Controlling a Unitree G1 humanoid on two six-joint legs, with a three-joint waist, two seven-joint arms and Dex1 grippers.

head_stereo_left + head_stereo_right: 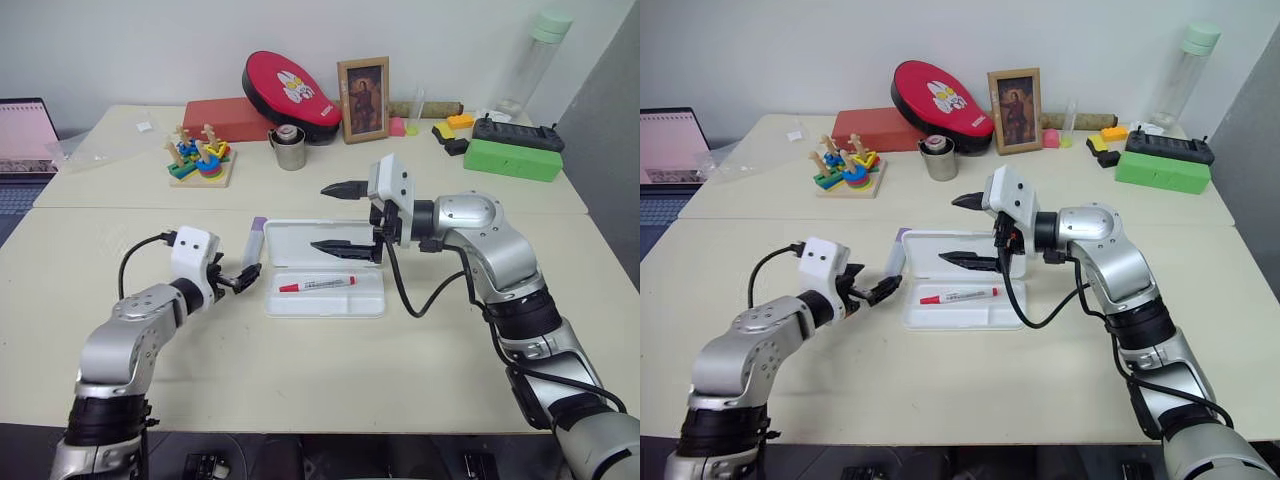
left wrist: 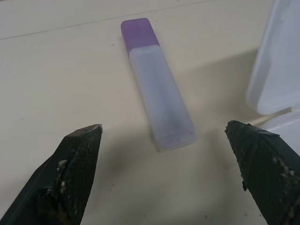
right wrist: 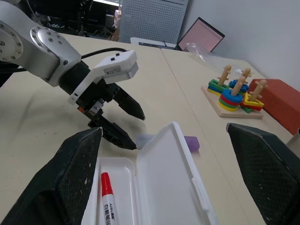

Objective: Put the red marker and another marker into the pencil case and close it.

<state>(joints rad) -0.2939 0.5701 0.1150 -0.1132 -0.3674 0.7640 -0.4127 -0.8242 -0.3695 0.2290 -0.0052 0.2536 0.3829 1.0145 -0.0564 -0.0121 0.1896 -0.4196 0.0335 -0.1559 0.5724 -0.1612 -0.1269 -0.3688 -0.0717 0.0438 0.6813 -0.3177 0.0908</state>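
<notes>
One marker stowed: red marker lies in the open case. Highlighter on table just beside the case's left edge. Left gripper spread, near its butt end; straddle the barrel squarely before closing. Right gripper spread, above the case.

Open case on the table, one pen inside

The pencil case lies open, lid raised behind the tray, with the red marker flat in the tray. The right gripper hangs above the lid, fingers spread wide. The left gripper, also spread, sits beside the purple-capped highlighter left of the case.
</notes>
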